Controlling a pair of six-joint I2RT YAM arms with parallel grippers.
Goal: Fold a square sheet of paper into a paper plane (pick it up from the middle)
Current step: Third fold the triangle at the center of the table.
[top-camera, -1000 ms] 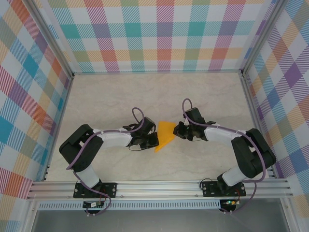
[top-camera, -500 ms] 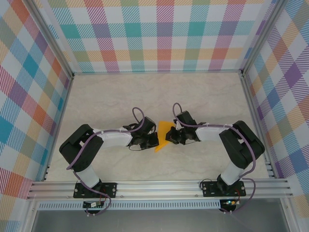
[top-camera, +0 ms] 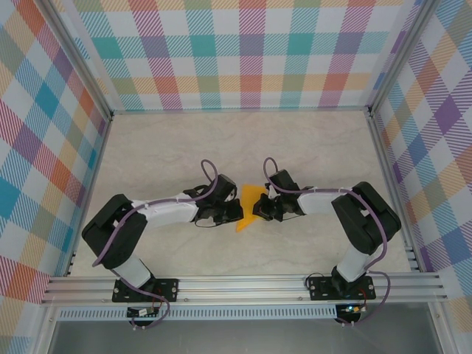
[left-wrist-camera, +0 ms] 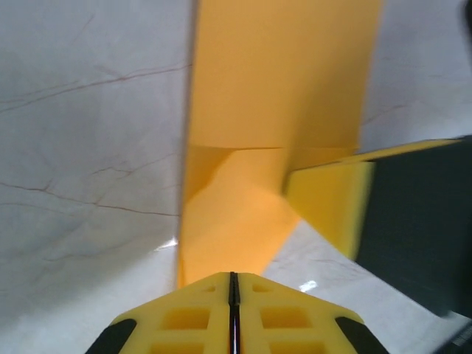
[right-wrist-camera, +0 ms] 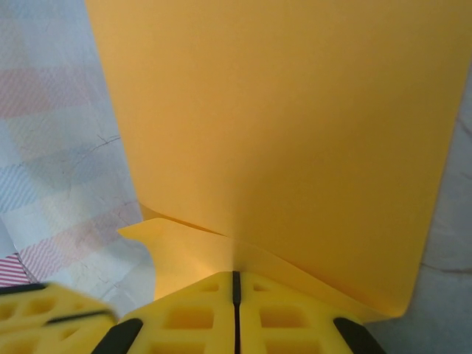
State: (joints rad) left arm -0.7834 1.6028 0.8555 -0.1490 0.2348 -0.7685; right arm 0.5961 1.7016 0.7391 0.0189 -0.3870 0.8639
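Note:
The orange-yellow sheet of paper (top-camera: 250,199), partly folded with a point toward the near edge, lies on the table between the two grippers. My left gripper (top-camera: 236,212) is shut just above its left lower part; in the left wrist view the paper (left-wrist-camera: 273,96) lies beneath and beyond the closed fingertips (left-wrist-camera: 233,274). My right gripper (top-camera: 259,209) is shut and presses on the paper's folded right part. In the right wrist view the sheet (right-wrist-camera: 280,125) spreads up from the closed jaws (right-wrist-camera: 236,273), with a folded flap (right-wrist-camera: 177,247) at the left. A right finger (left-wrist-camera: 332,210) touches the paper.
The pale marble tabletop (top-camera: 169,147) lies bare around the arms. Checked walls (top-camera: 251,59) and metal frame posts (top-camera: 383,147) close in the back and sides. An aluminium rail (top-camera: 243,287) with the arm bases runs along the near edge.
My right gripper has moved left to the paper's folded right part and presses on it. The left arm's elbow has swung outward while its gripper lifted off the paper.

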